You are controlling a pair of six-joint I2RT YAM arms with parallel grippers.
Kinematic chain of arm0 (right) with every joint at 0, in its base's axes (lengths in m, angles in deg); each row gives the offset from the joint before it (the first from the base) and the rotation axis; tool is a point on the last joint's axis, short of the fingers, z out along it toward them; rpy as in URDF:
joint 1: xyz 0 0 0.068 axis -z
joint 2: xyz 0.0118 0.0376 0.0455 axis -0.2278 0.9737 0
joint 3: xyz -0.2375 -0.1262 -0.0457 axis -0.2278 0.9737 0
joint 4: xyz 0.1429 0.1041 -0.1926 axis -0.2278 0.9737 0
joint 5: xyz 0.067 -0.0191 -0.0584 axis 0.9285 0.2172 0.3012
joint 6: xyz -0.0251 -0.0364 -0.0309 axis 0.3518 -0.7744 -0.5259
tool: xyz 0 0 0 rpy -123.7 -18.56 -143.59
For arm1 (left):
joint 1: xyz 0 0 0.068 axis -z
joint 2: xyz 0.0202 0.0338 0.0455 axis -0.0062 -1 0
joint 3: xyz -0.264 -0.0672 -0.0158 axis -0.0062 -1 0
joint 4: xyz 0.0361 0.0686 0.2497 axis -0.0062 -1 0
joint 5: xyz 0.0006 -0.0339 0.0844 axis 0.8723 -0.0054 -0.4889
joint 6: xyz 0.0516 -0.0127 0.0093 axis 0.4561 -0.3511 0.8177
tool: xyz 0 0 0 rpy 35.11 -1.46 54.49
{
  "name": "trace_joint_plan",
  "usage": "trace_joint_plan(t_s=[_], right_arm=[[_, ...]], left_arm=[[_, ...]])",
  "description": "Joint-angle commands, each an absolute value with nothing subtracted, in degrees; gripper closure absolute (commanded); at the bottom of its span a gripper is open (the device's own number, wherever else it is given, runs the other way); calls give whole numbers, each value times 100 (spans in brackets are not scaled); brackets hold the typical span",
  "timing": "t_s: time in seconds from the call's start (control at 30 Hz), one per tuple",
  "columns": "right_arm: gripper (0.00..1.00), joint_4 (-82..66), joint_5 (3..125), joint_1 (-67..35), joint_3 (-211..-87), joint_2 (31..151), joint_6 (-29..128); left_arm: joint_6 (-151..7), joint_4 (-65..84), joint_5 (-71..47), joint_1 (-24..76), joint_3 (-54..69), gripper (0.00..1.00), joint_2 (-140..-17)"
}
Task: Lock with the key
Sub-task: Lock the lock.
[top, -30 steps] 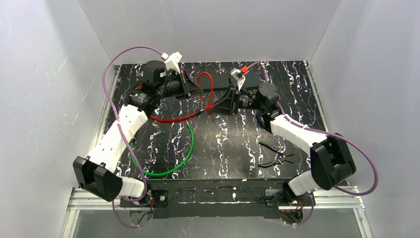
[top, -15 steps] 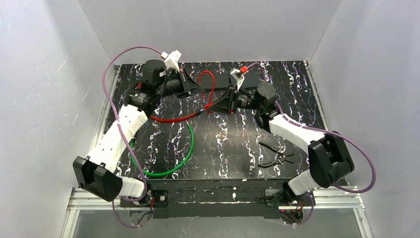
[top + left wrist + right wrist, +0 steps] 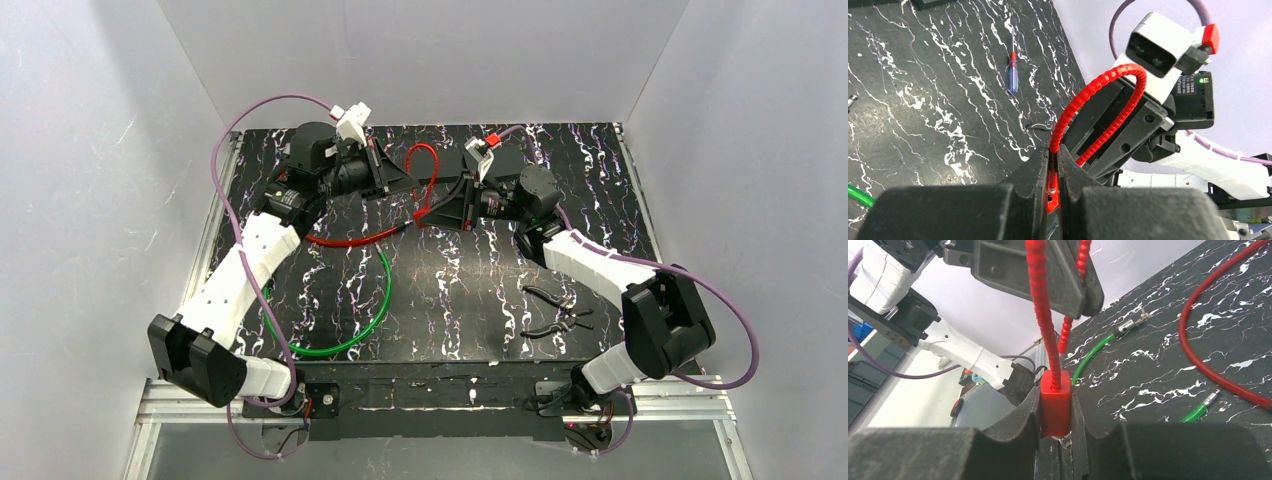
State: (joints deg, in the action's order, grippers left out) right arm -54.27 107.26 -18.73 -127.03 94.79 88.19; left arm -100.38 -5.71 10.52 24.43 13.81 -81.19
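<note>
Top view: the red cable lock (image 3: 424,170) hangs above the far middle of the table (image 3: 450,300), between both arms. Left wrist: the left gripper (image 3: 1051,160), nearly shut, pinches the ribbed cable (image 3: 1098,82). Right wrist: the right gripper (image 3: 1055,412) clamps the lock body (image 3: 1055,390); no key is discernible. Risk: opposing pulls could twist the body out of this grip.

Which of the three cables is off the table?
The ribbed red lock cable, arching in the air; the smooth red cable and green cable lie flat.
</note>
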Motion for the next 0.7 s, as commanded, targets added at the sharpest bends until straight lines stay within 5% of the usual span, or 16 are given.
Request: trace_joint_plan(t_s=[0.0,0.67], right_arm=[[99,-5899,10707,-1935,-12855,9513,8913],[99,-5499,10313,-1742,-12896,9523,8741]], left_arm=[[-10050,-475,1404,2586,1216,100,-7888],[-10168,-442,1749,2672,915,100,-7682]])
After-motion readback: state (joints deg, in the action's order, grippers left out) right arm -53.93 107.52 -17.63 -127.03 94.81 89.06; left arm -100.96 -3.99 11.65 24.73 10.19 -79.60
